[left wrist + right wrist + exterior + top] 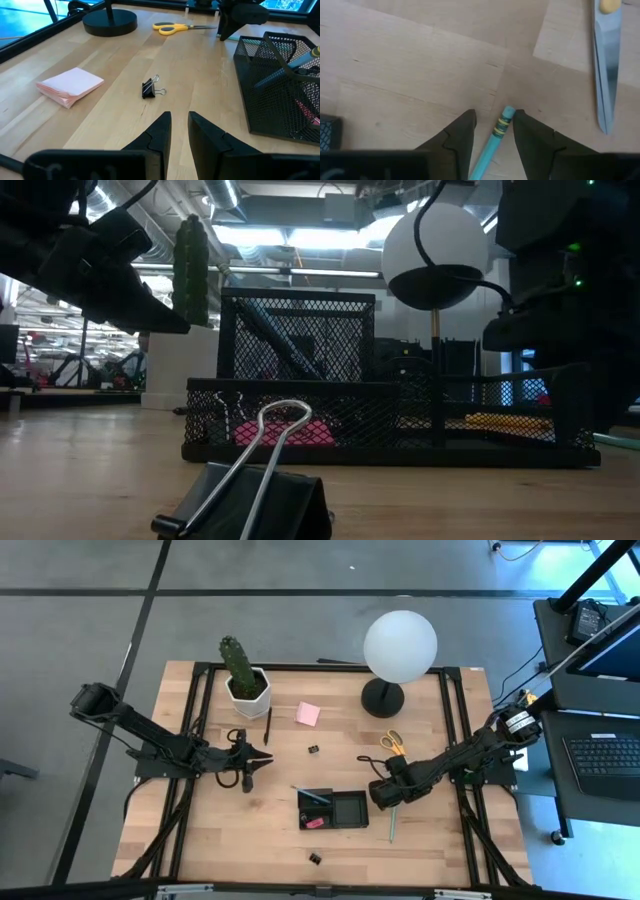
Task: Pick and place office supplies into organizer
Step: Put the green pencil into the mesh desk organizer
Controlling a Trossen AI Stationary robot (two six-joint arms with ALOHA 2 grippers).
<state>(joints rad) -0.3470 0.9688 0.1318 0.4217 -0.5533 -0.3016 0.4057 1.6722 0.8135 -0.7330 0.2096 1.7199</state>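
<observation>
A thin green pencil (496,132) lies flat on the table, right of the black mesh organizer (350,810). My right gripper (493,115) points down over the pencil's eraser end. It is open, one finger on each side of the pencil, and touches nothing. My left gripper (179,117) hovers left of centre (262,762), its fingers a narrow gap apart and holding nothing. A pink sticky-note pad (308,714), yellow-handled scissors (392,742), a black pen (268,725) and two binder clips (313,749) (316,858) lie loose on the table. The organizer holds a pen and a pink item.
A potted cactus (243,670) and a white globe lamp (400,640) on a round black base (110,22) stand at the far edge. The scissors' blade (605,65) lies close to my right gripper. Bare wood lies left of the organizer.
</observation>
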